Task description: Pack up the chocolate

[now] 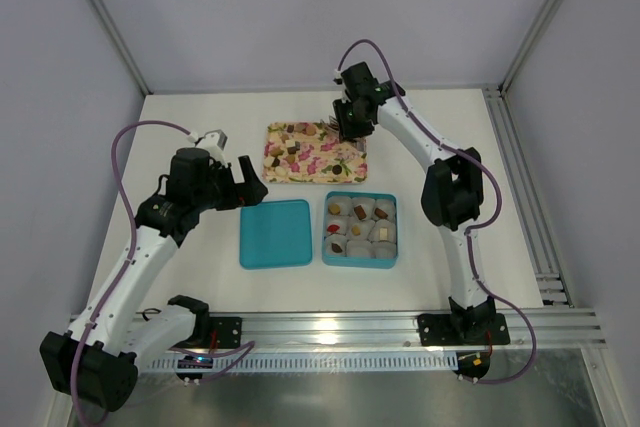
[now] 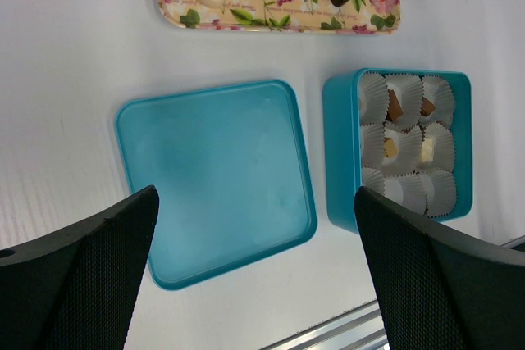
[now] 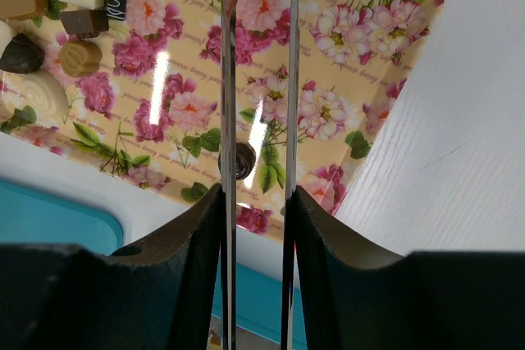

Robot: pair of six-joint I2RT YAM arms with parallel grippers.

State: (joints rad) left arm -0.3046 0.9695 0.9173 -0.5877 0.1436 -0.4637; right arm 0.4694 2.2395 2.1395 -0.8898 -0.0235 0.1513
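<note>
Left pincer (image 1: 233, 180): jaws wide apart, nothing between them, hanging above the bench (image 1: 200, 127).
Under the left pincer: a teal lid (image 2: 217, 174) lies flat, framed between its two black fingers (image 2: 82, 276).
Toward the left pincer's right finger: an open teal box (image 2: 340, 153), just beside the lid, lined with white crinkled cups (image 2: 439, 190).
Beyond the left pincer: the flowered tray (image 2: 279, 6), past both lid and box.
Right pincer (image 1: 346, 132): low over one end of the tray. Its thin metal fingers (image 3: 229, 79) run close side by side with a narrow gap. The tips are cut off by the frame edge, so I cannot tell whether they grip anything.
Chocolate (image 3: 66, 14): most of it lies on the tray, clustered off to the left of the right pincer.
Between the right pincer's fingers: a dark round piece (image 3: 244, 160) shows on the tray below, close to the left blade.
Chocolate in the box: several cups each hold a piece.
</note>
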